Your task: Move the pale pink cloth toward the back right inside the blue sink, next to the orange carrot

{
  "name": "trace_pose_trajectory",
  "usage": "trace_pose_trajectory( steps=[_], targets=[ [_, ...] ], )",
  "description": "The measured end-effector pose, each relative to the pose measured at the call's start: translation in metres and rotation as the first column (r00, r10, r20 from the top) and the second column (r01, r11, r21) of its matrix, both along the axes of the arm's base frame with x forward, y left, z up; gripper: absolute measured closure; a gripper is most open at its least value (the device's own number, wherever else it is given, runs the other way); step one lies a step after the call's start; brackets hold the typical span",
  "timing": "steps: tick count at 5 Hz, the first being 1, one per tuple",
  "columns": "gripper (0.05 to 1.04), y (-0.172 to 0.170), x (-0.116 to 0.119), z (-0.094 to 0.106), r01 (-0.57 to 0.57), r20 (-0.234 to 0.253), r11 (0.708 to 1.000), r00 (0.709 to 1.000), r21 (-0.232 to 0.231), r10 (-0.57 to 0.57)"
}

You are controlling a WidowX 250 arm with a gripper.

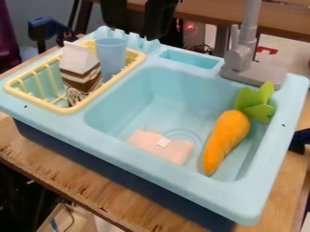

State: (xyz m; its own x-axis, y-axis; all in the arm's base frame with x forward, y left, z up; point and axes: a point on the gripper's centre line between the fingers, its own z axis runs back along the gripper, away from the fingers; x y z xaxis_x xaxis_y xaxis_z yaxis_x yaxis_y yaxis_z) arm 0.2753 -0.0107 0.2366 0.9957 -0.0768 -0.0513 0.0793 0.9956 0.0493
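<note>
Two black fingers of the hand hang at the top edge of the view, set apart with only background between them, so the hand looks released and bears nothing. Nearest to it is a blue cup, standing upright in the yellow rack, where the rack's low sides probably keep it from sliding off the sink's deck. Just beside the cup, a brown and white carton stands in the same rack with a slight lean; the rack's wall likely limits how far it can tip. Down in the light blue sink, an orange toy carrot lies lengthwise along the side at the picture's right, its tapered end toward the front and its green leaves raised near the grey faucet. The sloping wall seems to prop the leafy end, leaving the tip lower. A pink piece with a small white tag lies low on the basin floor, next to the round drain ring; it appears soft and flat, so it should stay put by itself. The sink rests on a wooden table, which carries the whole set.
</note>
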Motion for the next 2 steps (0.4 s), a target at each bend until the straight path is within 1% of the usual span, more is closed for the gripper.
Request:
trace_pose_trajectory(
  steps=[1,2],
  targets=[
    [0.083,-0.001,0.0,-0.011,0.003,-0.037,1.0,0.999,0.001,-0.003],
    [0.083,-0.003,-0.006,-0.032,0.043,-0.044,0.999,0.998,-0.027,-0.044]
  ],
)
